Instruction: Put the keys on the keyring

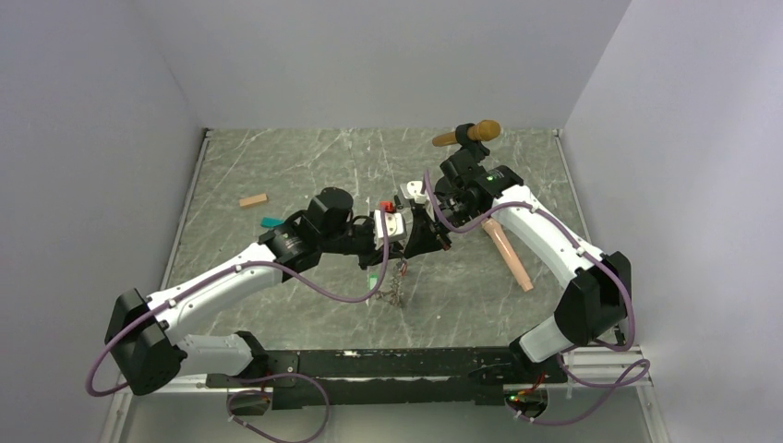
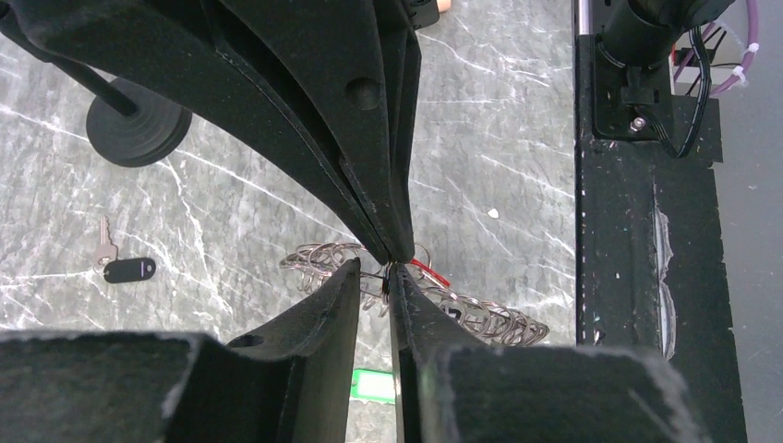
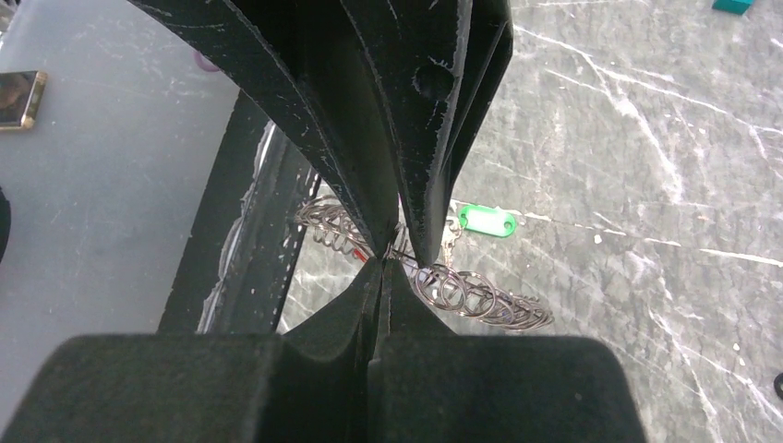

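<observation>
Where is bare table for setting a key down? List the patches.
Free: the far-left corner behind the tan block; the near strip between the keyring and the pink cylinder. Crowded: the middle, where the left gripper is closing on the keyring the right gripper pinches, the green tag beside it.

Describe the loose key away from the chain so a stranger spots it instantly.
In the left wrist view, find the black round stand base on the table. Just below it lies a lone key. Its tag is dark, unlike the green tag by the keyring.
</observation>
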`<state>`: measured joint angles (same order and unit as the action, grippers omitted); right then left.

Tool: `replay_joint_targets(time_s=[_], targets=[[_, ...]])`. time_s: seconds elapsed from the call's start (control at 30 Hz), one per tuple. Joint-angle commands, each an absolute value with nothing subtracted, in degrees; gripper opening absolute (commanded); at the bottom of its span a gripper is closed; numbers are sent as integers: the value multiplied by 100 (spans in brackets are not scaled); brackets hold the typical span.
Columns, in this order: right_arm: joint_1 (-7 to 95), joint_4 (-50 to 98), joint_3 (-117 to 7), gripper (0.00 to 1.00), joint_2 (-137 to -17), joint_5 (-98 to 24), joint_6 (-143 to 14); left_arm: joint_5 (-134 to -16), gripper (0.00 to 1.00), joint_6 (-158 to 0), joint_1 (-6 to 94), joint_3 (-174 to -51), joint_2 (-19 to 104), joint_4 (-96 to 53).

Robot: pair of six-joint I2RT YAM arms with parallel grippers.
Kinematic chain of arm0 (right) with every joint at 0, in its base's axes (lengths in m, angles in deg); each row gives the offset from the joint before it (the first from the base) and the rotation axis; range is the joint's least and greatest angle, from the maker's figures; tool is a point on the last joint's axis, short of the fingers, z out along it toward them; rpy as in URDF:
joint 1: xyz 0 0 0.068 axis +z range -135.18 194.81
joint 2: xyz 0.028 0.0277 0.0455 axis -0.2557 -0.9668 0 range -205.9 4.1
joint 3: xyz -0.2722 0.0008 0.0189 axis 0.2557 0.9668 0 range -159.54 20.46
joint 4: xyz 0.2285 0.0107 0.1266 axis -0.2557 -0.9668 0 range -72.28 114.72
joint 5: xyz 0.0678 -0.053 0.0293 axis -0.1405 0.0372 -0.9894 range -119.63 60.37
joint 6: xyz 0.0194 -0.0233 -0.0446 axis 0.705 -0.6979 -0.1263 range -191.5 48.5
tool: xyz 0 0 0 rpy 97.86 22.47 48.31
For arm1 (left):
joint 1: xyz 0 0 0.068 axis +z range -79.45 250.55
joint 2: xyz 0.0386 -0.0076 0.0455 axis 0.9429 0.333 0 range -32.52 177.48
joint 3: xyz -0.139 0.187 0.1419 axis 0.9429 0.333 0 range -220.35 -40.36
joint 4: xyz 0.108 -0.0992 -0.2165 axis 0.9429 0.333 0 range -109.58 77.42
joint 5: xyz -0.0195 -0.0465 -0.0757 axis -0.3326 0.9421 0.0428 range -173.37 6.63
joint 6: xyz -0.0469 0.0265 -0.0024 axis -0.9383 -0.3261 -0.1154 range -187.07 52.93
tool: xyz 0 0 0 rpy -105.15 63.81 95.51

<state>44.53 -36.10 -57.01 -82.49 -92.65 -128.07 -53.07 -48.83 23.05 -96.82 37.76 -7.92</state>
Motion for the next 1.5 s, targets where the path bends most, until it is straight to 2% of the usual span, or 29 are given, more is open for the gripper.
replay_joint_targets(time_s=[0.0, 0.17, 0.3, 0.4, 0.53, 0.73, 1.0, 1.33, 1.47], targets=[[4461, -3585, -5935, 0, -8209, -9660, -12946, -5191, 24, -4867, 2275, -9772, 3866, -761], [4459, -3575, -5926, 0, -8207, -9661, -12942, -5210, 21, -4847, 2278, -9766, 3863, -708], [4452, -3566, -5917, 0, -8219, -9672, -12937, -5196, 0, -4903, 2277, -9729, 3836, -822], [4451, -3519, -5901, 2, -8212, -9674, -12881, -5235, 0, -5039, 2278, -9599, 3720, -1053], [4433, -3445, -5861, 13, -8198, -9756, -12829, -5391, 0, -5497, 2321, -9176, 3298, -1826], [4425, -3428, -5829, 16, -8188, -9901, -12812, -5715, 0, -7100, 2389, -7915, 2744, -4240], [4426, -3320, -5763, 16, -8225, -9979, -12717, -6208, 0, -8485, 2389, -6954, 2994, -7111], [4421, -3252, -5747, 18, -8256, -9969, -12629, -6357, 0, -8896, 2389, -6531, 3124, -8447], [4336, -3674, -5859, 24, -8216, -10233, -13026, -6314, 0, -8939, 2391, -6362, 3236, -8814]])
